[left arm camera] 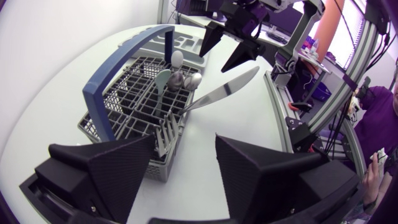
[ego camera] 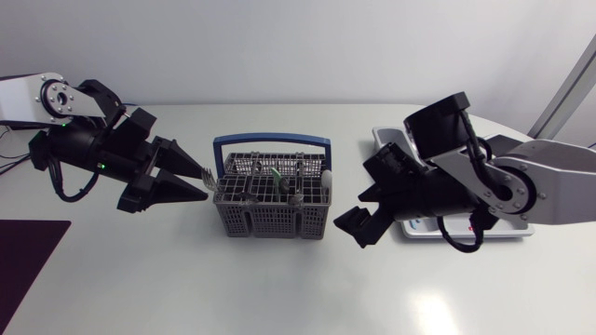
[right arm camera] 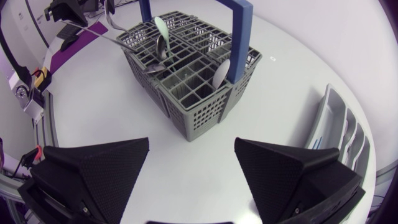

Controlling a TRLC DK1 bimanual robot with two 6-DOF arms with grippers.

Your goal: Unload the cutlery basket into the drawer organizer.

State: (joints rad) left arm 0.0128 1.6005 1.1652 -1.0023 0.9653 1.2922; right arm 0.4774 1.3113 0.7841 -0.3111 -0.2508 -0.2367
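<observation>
We judge nothing unloaded: cutlery [left arm camera: 177, 78] crowds the basket [ego camera: 270, 221], organizer [right arm camera: 342, 134] slots bare, left gripper [left arm camera: 185, 138] and right gripper [right arm camera: 192, 143] spread empty.

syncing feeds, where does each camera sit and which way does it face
Head: above the table, looking down on the basket; left arm, right arm show.
Left wrist: on left arm, facing basket; left gripper shows, right gripper beyond.
Right wrist: on right arm, facing basket and organizer; right gripper shows.
All share the basket.
</observation>
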